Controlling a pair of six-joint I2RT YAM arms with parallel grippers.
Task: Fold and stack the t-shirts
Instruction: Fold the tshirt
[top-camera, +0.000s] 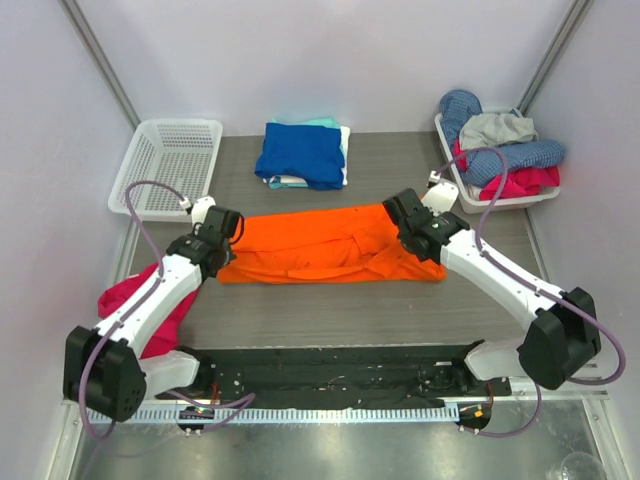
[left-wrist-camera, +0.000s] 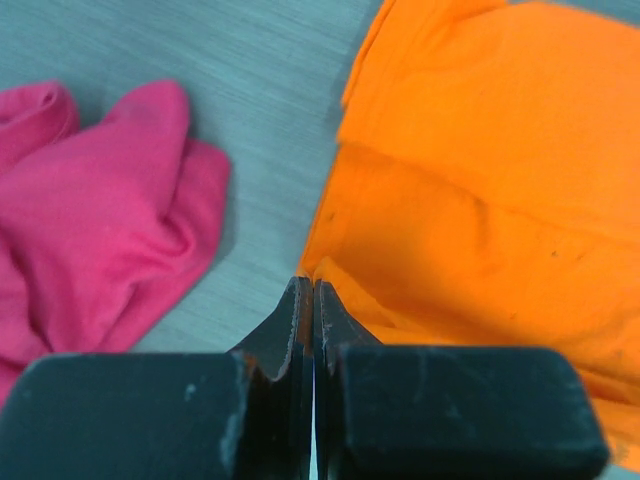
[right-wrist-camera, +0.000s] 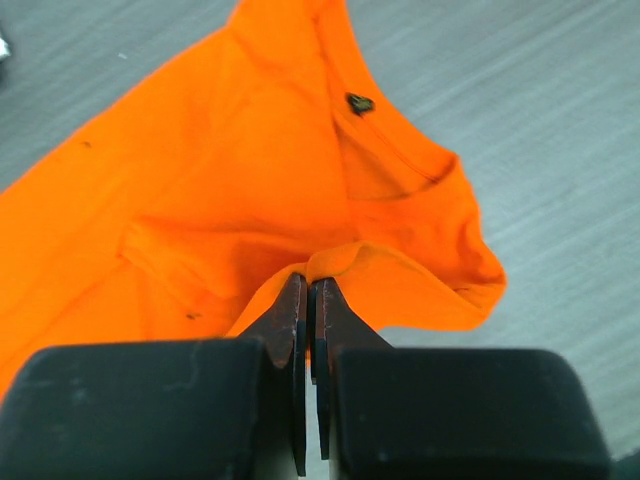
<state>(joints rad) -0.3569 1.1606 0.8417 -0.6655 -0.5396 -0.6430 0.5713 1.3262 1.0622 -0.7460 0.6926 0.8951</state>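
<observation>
We have the orange t-shirt spread flat at the centre of the table. Our left hand pinches its 9 o'clock edge and our right hand pinches a fold at 3. Pink cloth lies under the left arm at 8. The stack at 12 has a blue t-shirt on top. Basket at 10, clothes bin at 2.

A bright orange cloth t-shirt is spread, half-folded, at centre; a folded royal blue cloth t-shirt is laid at 12 o'clock.
</observation>
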